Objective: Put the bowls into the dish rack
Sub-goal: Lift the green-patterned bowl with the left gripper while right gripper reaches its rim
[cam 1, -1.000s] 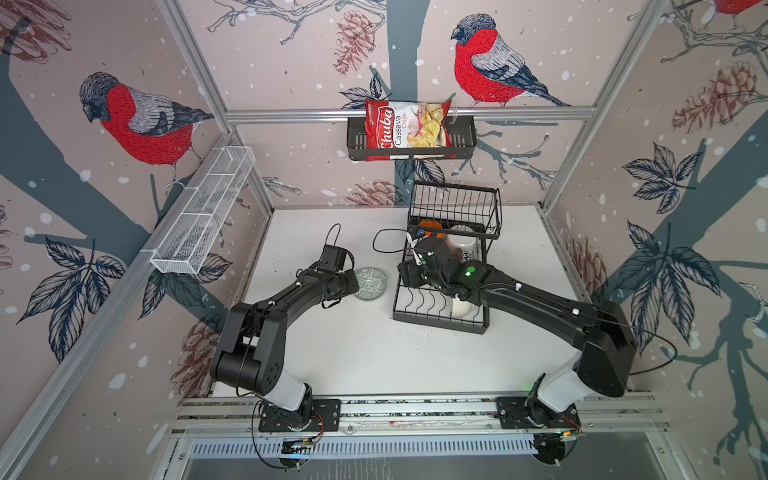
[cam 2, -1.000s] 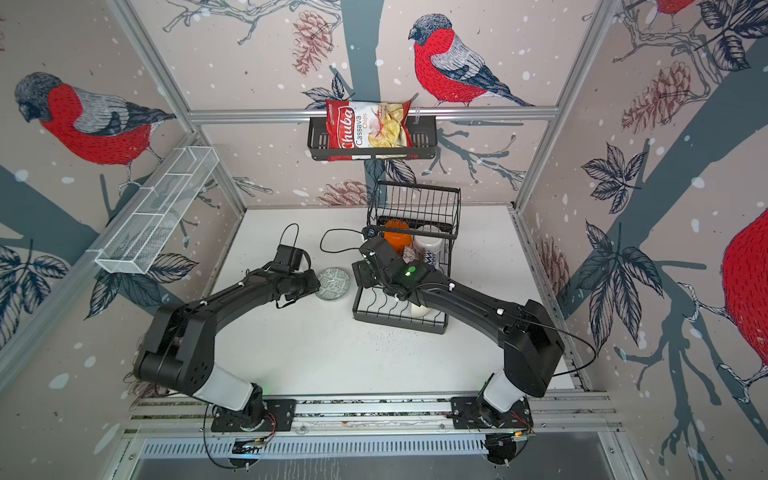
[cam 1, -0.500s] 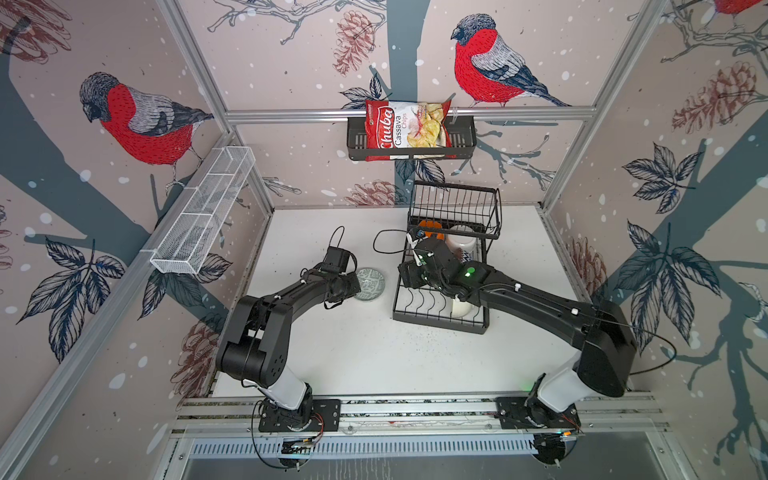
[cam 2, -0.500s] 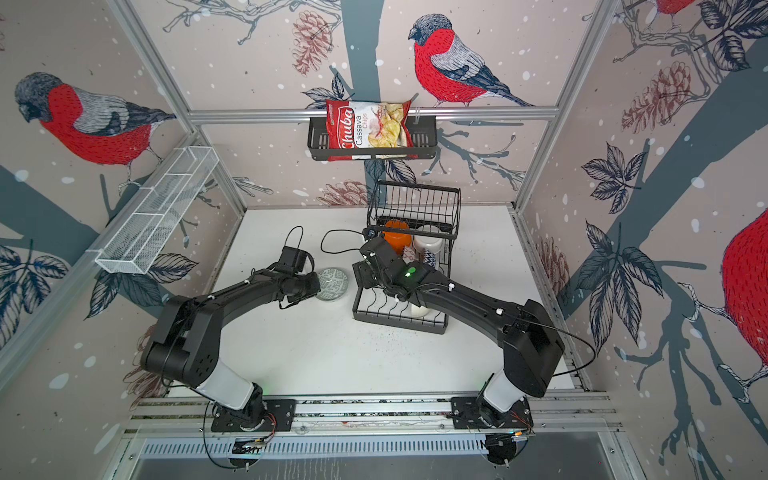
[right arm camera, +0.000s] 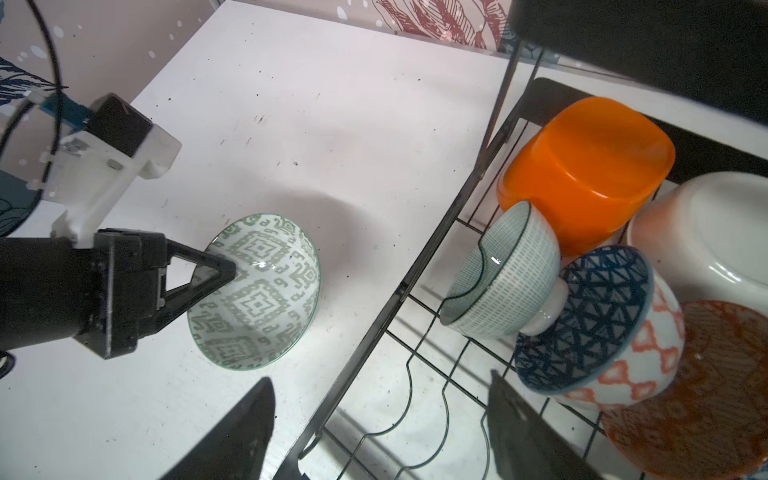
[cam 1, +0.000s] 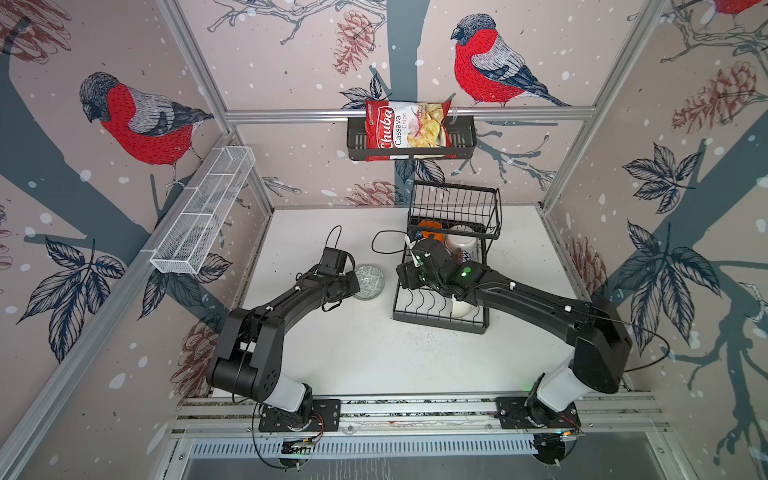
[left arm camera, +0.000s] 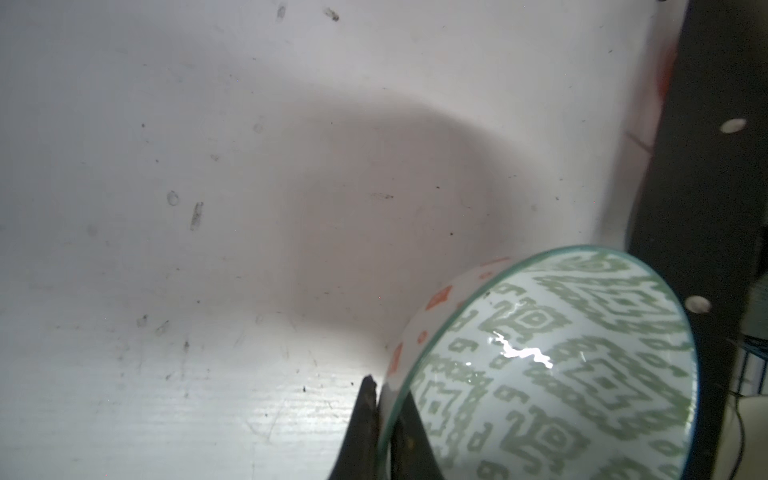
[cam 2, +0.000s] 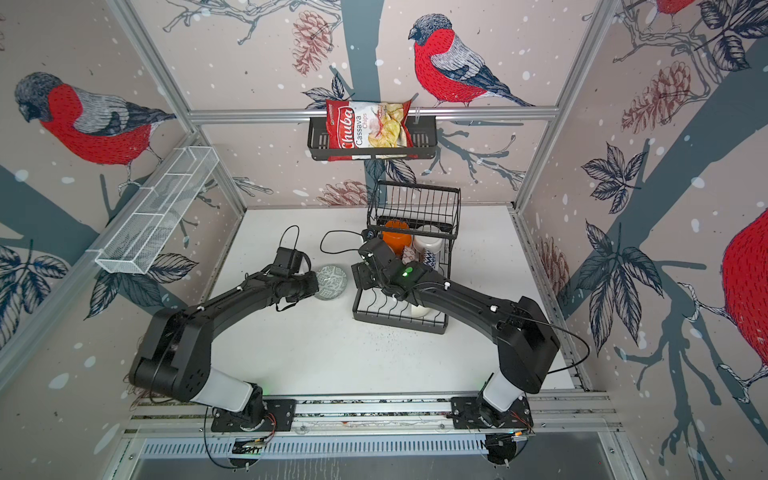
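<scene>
A bowl with a green pattern inside [cam 1: 370,282] [cam 2: 331,281] [right arm camera: 257,291] stands on the white table just left of the dish rack [cam 1: 436,324] [cam 2: 395,325] [right arm camera: 399,291]. My left gripper [cam 1: 356,286] [cam 2: 318,283] [left arm camera: 386,395] is shut on its near rim [left arm camera: 561,374], one finger inside and one outside. My right gripper [cam 1: 405,277] [cam 2: 359,277] [right arm camera: 380,376] hangs open over the rack's left edge, holding nothing. In the rack lie an orange bowl [right arm camera: 582,166], a white one [right arm camera: 706,232], a teal one [right arm camera: 507,270], a blue patterned one [right arm camera: 590,316] and an orange-red one [right arm camera: 698,374].
The rack's raised basket tier [cam 1: 455,205] stands at the back of it. A cream bowl [cam 1: 461,308] sits in the front dividers under my right arm. A chips bag [cam 1: 409,124] fills the wall basket. A white mesh tray [cam 1: 203,212] hangs on the left wall.
My left gripper has reached to the green-patterned bowl and shut on its rim. The right arm has stayed put, open.
</scene>
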Controlling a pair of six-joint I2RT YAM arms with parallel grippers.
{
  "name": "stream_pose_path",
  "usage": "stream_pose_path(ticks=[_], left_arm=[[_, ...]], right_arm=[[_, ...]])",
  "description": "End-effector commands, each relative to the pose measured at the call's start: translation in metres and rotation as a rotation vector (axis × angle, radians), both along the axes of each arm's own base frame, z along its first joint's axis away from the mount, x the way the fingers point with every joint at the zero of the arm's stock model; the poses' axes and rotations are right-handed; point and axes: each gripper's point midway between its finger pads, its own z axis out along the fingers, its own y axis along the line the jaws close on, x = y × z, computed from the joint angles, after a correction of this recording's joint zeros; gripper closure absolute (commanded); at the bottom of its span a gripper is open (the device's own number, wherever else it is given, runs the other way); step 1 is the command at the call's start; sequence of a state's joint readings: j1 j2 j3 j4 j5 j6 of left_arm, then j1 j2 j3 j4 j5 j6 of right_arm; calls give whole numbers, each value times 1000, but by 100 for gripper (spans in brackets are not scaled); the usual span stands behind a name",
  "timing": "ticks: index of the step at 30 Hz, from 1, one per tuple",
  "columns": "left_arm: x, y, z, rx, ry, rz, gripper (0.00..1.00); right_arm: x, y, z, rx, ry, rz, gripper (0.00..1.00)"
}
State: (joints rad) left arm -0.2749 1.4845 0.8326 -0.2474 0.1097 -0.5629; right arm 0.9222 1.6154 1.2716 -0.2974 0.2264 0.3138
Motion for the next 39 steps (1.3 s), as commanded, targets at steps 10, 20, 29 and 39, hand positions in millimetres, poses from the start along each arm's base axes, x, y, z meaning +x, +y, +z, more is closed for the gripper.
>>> stream_pose_path(ticks=[10, 20, 29, 39], left_arm=[[-4, -29, 73, 23, -233, -107, 100], [-11, -46, 100, 33, -303, -141, 100], [-12, -57, 101, 16, -306, -150, 100], [-14, -70, 96, 25, -305, -142, 100]], right_arm=[[0, 24, -6, 57, 69, 33, 29], [-1, 27, -17, 27, 93, 3, 45], [4, 25, -22, 9, 84, -35, 65], [10, 17, -27, -27, 69, -92, 87]])
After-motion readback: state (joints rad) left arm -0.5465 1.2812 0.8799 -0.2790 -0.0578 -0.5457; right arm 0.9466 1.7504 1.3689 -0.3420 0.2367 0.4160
